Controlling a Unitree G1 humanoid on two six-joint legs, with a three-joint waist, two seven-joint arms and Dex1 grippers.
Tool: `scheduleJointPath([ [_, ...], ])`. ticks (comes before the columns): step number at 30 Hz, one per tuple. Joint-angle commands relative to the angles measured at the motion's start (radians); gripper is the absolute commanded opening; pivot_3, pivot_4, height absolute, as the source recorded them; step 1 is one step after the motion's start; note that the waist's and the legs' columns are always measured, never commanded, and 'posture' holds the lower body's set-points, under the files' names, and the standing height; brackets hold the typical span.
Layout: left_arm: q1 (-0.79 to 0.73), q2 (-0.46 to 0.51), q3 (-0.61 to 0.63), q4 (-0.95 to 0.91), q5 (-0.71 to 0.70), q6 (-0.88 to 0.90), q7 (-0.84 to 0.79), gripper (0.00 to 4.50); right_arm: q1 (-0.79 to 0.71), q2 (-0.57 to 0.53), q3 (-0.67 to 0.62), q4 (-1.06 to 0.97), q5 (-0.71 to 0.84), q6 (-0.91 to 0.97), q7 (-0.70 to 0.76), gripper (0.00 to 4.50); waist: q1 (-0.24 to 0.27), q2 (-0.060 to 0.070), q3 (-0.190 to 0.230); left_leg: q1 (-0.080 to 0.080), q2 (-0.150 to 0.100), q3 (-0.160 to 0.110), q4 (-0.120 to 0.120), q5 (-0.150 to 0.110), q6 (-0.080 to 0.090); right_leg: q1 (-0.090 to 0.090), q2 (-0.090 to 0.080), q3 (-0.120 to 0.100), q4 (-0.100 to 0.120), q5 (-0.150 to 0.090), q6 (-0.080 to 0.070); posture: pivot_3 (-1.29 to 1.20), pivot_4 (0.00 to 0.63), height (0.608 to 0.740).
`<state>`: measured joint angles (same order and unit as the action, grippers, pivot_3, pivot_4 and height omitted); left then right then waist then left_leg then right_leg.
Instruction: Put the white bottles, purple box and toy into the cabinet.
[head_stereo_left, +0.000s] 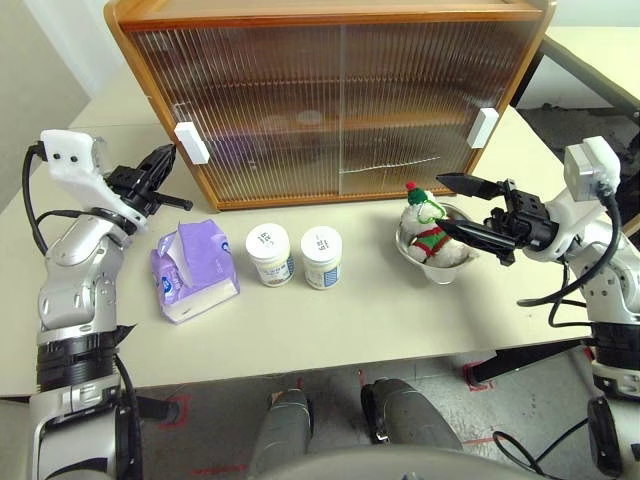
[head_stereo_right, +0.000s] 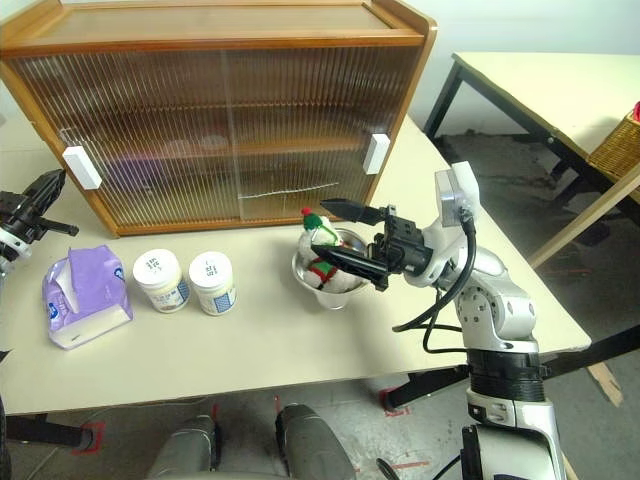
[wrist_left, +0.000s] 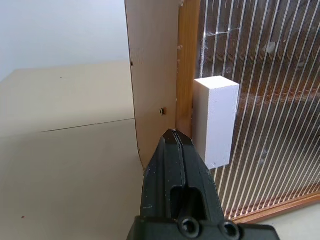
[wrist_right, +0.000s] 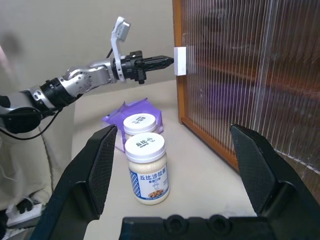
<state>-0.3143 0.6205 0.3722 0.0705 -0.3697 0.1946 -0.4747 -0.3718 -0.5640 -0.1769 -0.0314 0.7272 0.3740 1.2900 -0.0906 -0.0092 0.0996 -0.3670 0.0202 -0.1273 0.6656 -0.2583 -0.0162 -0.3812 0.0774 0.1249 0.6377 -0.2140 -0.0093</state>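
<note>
Nearest the front edge of the counter (head_stereo_left: 330, 330): purple box (head_stereo_left: 195, 268), lying flat, white end toward the front, leftmost in a row.
Two white bottles, upright, lids on: one (head_stereo_left: 270, 254) just beside the purple box, the other (head_stereo_left: 322, 258) just to its right; the pair stand close together but apart.
Toy (head_stereo_left: 428, 228): white plush with green hat, sitting in a shallow metal bowl (head_stereo_left: 440, 266) to the right of the bottles.
Cabinet (head_stereo_left: 330, 95): at the back of the counter, both ribbed sliding doors closed, dim shapes visible behind them; white handles at the left (head_stereo_left: 191, 142) and right (head_stereo_left: 483, 127) door edges.
Left claw (head_stereo_left: 165, 160): fingers pressed together, holding nothing, tip very near the left handle at the cabinet's left corner.
Right claw (head_stereo_left: 450, 205): fingers spread wide, empty, pointing leftward, hovering at the toy and bowl.
</note>
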Motion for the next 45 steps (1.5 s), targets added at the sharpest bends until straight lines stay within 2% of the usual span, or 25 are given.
scheduleJointPath([
  [1,-0.041,-0.006,-0.035,0.038,0.020,-0.017,-0.022,0.01,0.007,-0.003,0.002,-0.013,-0.012,-0.017,-0.014,4.50,0.001,0.000,0.000,0.000,0.000,-0.001,0.001,0.000,0.000,0.001,0.000,0.000,0.000,0.000,0.000,-0.18,0.064,0.740],
  [13,-0.069,-0.053,-0.094,0.041,0.029,-0.020,-0.037,0.01,0.031,0.000,0.010,-0.045,0.000,-0.009,-0.044,4.50,-0.009,0.000,0.000,-0.001,-0.008,-0.005,0.001,0.005,0.008,0.003,-0.005,0.001,-0.002,0.002,0.003,-0.20,0.073,0.740],
  [22,-0.124,-0.065,-0.119,0.107,0.042,-0.047,-0.058,0.01,0.043,0.001,0.014,-0.061,0.000,-0.006,-0.060,4.50,-0.019,0.000,0.000,-0.013,-0.008,-0.004,0.001,0.006,0.009,-0.007,-0.004,0.000,-0.005,0.004,0.006,-0.21,0.080,0.740],
  [31,-0.214,-0.146,-0.205,0.178,0.078,-0.078,-0.087,0.01,0.077,-0.007,0.002,-0.098,-0.007,0.007,-0.131,4.50,-0.019,0.000,0.000,-0.015,-0.011,-0.012,0.011,0.007,0.011,-0.003,-0.007,0.002,-0.006,0.007,0.013,-0.25,0.082,0.740],
  [45,-0.301,-0.243,-0.294,0.252,0.104,-0.104,-0.132,0.01,0.124,-0.017,0.002,-0.150,0.004,0.010,-0.176,4.50,-0.041,0.000,0.000,-0.020,-0.016,-0.019,0.011,0.007,0.012,-0.003,-0.008,0.001,-0.008,0.006,0.016,-0.28,0.082,0.740],
])
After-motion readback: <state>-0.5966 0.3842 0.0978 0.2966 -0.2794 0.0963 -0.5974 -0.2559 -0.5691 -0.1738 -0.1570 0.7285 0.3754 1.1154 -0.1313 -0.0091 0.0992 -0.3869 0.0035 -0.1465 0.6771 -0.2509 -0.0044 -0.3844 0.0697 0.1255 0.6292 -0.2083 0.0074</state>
